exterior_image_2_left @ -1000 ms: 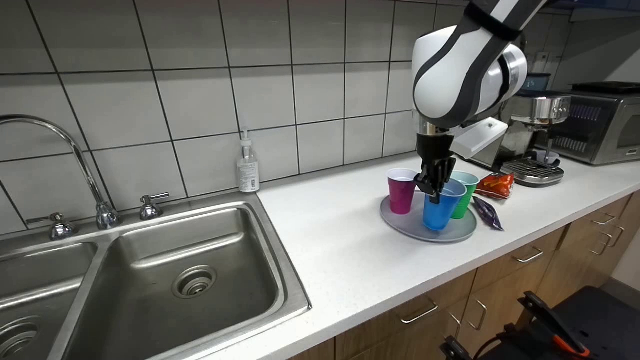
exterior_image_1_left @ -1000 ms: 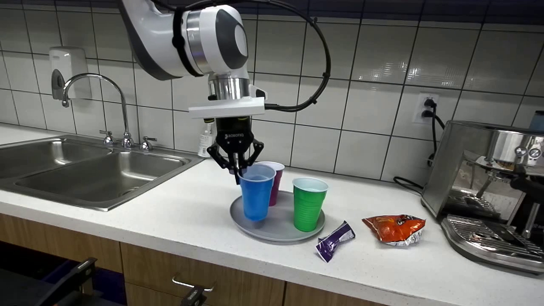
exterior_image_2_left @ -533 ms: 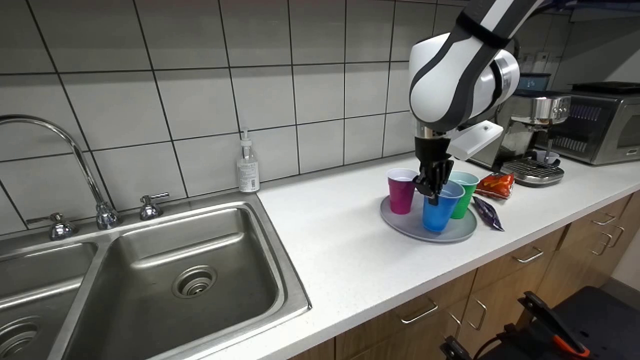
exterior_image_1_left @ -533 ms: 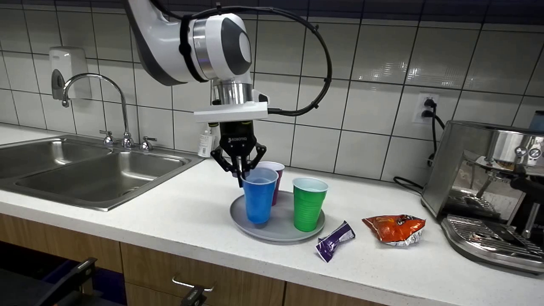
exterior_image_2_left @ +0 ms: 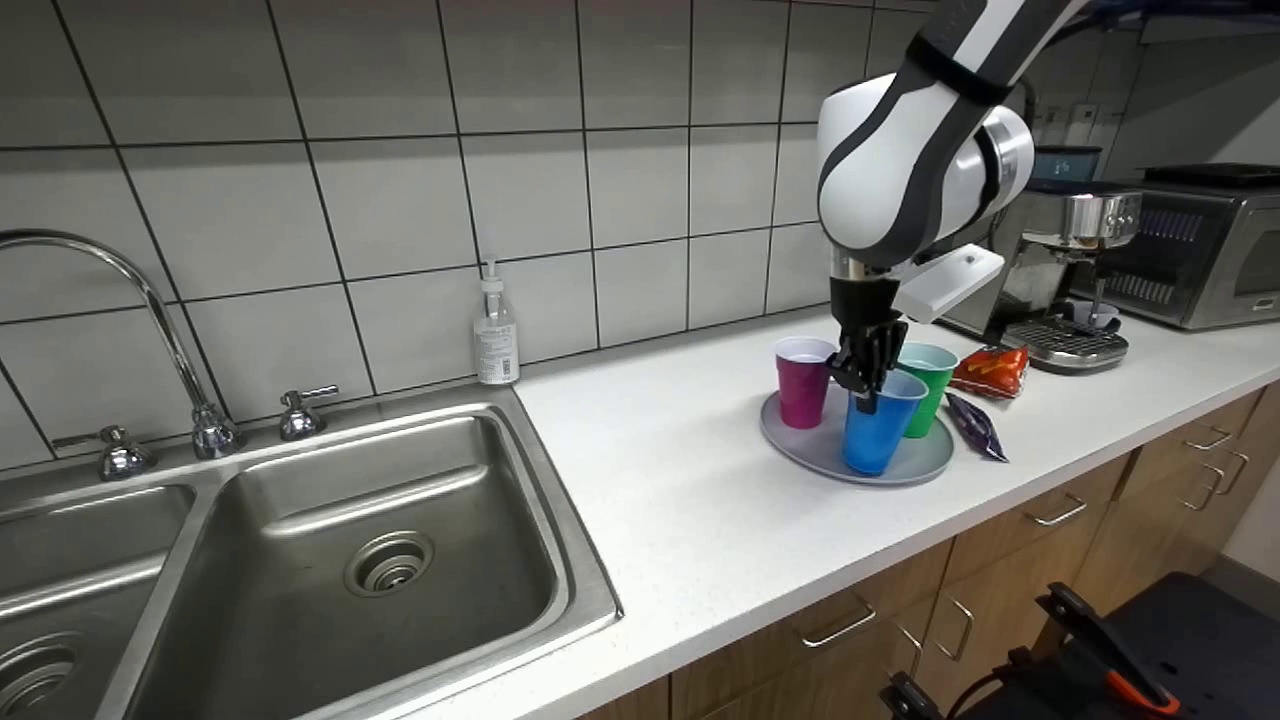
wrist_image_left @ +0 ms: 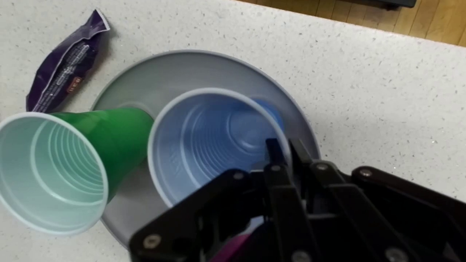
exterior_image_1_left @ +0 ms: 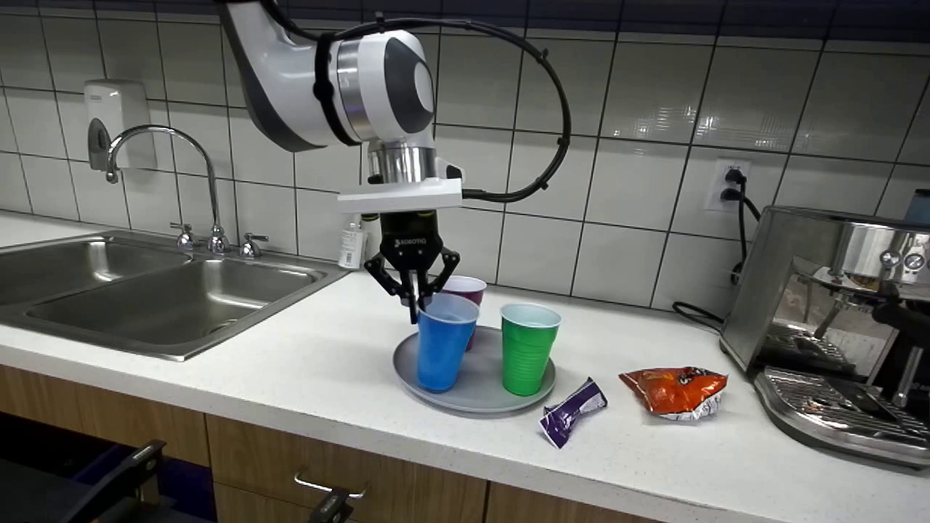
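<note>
The gripper (wrist_image_left: 285,143) is at the blue cup (exterior_image_1_left: 442,352), its fingers (wrist_image_left: 273,151) astride the rim: one inside the cup, one outside, with only a narrow gap between them. Whether they clench the wall or merely straddle it does not show. The blue cup is on the plate (exterior_image_1_left: 476,403), near the edge facing the sink (exterior_image_2_left: 563,505) and the front edge of the counter (exterior_image_2_left: 650,520). Its base seems to rest there, and in an exterior view it looks slightly tilted.

The main risk, I judge, is tipping. If the wall is pinched, or a finger catches the rim, raising the gripper could drag the cup over; it looks light and thin, so a hard squeeze could also buckle it. A sideways nudge could knock it into the green cup (exterior_image_1_left: 527,359), near it on the side toward the coffee machine (exterior_image_1_left: 770,269), or into the pink cup (exterior_image_2_left: 800,395) by the plate's back edge.

Counted: three cups, one of each colour; one plate; one purple packet (exterior_image_1_left: 574,412) just beside the plate, toward the counter's front edge; one orange bag (exterior_image_1_left: 676,392) between the packet and the one coffee machine; one bottle (exterior_image_2_left: 496,345) by the back corner of the one sink, which has two basins.
</note>
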Controlling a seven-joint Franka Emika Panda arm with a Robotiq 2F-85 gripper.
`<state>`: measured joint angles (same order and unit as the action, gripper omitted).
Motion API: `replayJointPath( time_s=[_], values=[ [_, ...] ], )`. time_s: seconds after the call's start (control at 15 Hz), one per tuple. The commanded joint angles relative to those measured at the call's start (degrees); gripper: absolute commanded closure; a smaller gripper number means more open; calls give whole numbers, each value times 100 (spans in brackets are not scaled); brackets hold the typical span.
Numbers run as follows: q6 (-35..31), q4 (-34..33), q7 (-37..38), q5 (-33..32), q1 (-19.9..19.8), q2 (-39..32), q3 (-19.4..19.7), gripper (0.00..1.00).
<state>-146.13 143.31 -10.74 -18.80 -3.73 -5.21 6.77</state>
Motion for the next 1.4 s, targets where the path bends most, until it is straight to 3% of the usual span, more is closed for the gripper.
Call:
replayJointPath(
  time_s=[0.0, 0.53, 1.33],
  values=[
    [-26, -99, 72, -184, -61, -61, 8, 57],
    [6, -49, -41, -44, -79, 118, 3, 1],
    [3, 552, -369, 639, -213, 1320, 91, 0]
  ],
)
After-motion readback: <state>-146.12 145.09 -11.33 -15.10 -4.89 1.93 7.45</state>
